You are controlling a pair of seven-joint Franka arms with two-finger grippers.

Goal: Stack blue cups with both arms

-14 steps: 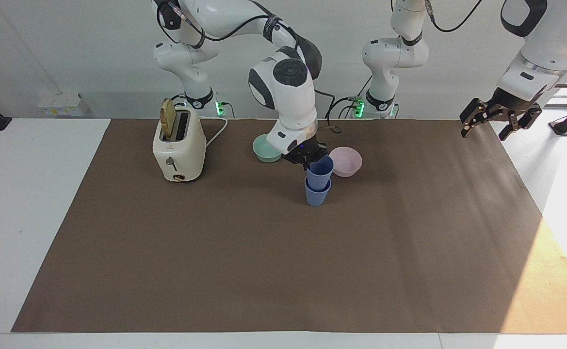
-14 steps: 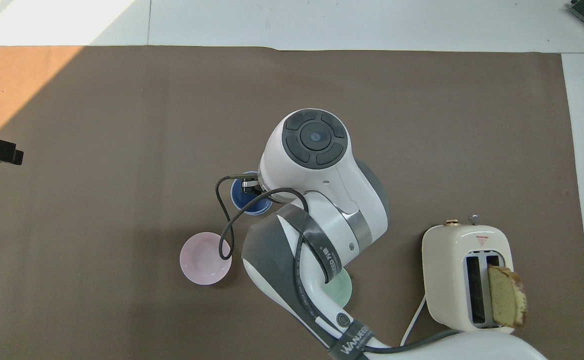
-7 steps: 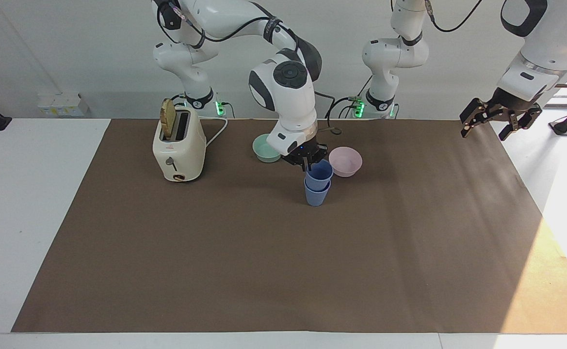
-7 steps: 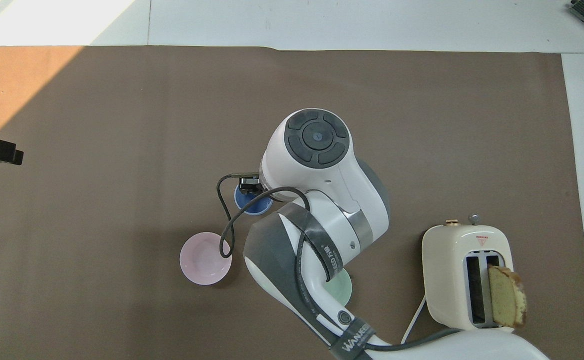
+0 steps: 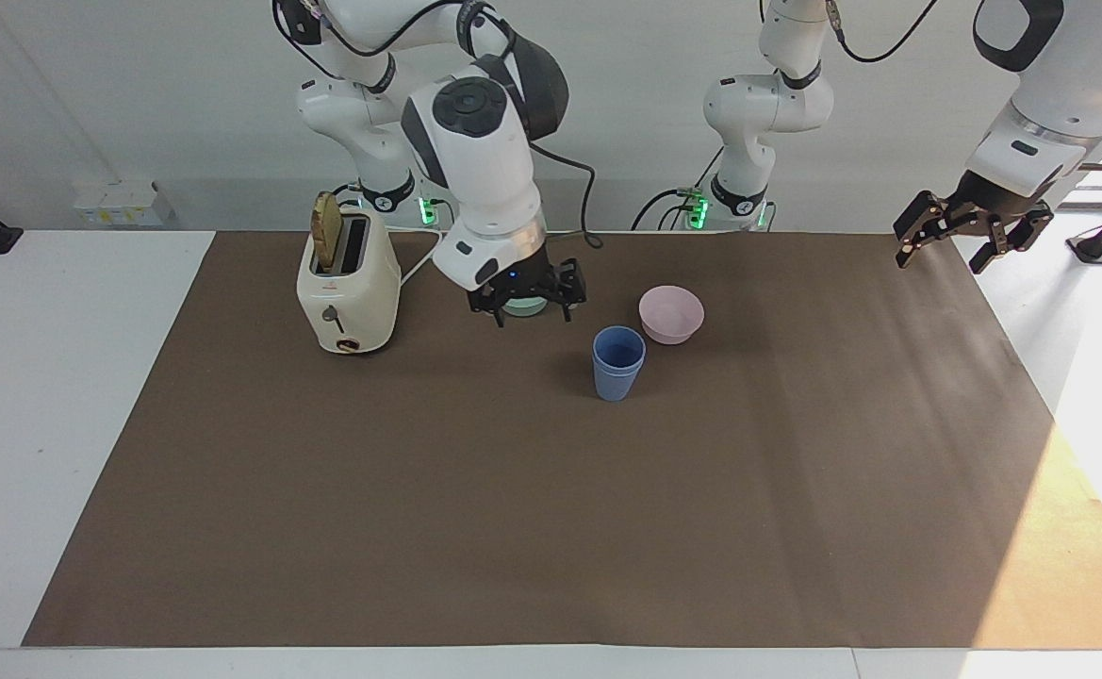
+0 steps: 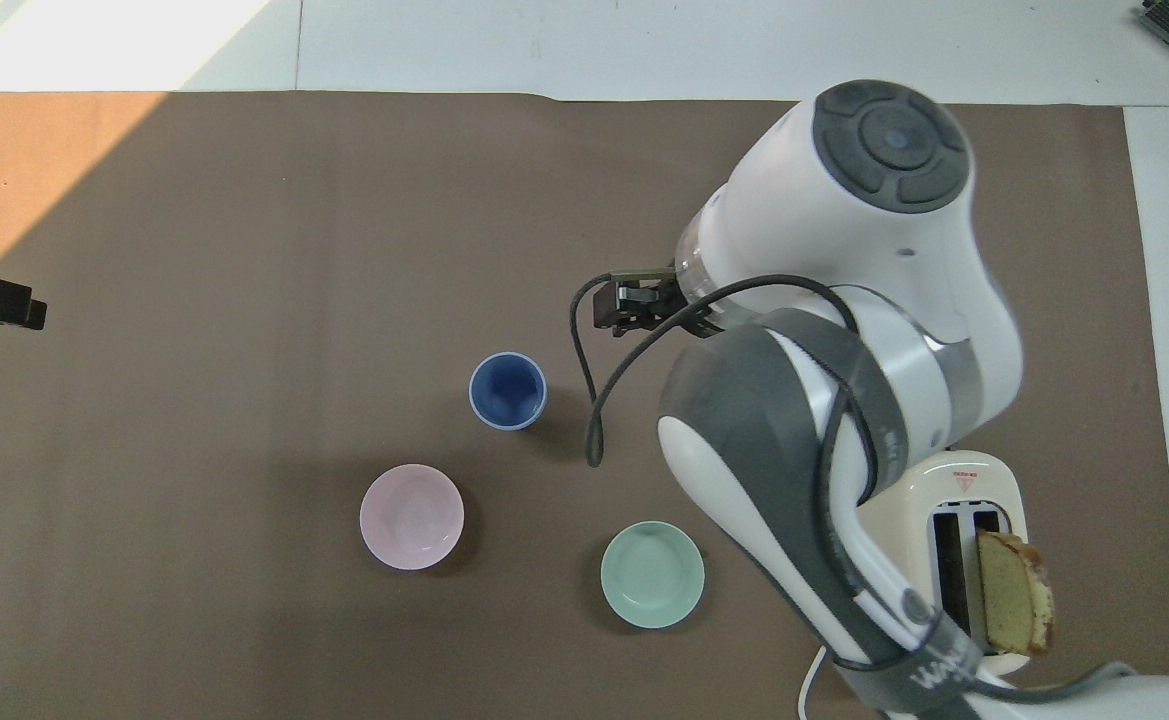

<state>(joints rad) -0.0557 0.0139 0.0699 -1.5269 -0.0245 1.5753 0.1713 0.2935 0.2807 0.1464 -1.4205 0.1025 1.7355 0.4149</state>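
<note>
The two blue cups (image 5: 617, 368) stand nested, one inside the other, upright on the brown mat beside the pink bowl; they also show in the overhead view (image 6: 508, 390). My right gripper (image 5: 534, 313) is open and empty. It hangs in the air clear of the cups, toward the right arm's end of the table, and in the facing view it covers part of the teal bowl. In the overhead view (image 6: 634, 305) it is over bare mat. My left gripper (image 5: 942, 259) is open and empty, raised over the mat's edge at the left arm's end, and waits.
A pink bowl (image 5: 671, 314) (image 6: 411, 516) and a teal-green bowl (image 5: 522, 306) (image 6: 652, 574) sit nearer to the robots than the cups. A cream toaster (image 5: 348, 283) (image 6: 1004, 500) with a bread slice (image 5: 328, 231) stands toward the right arm's end.
My right gripper has let go of the upper cup, risen and moved away toward the toaster. The upper cup now sits deeper in the lower one. The left arm has not moved.
</note>
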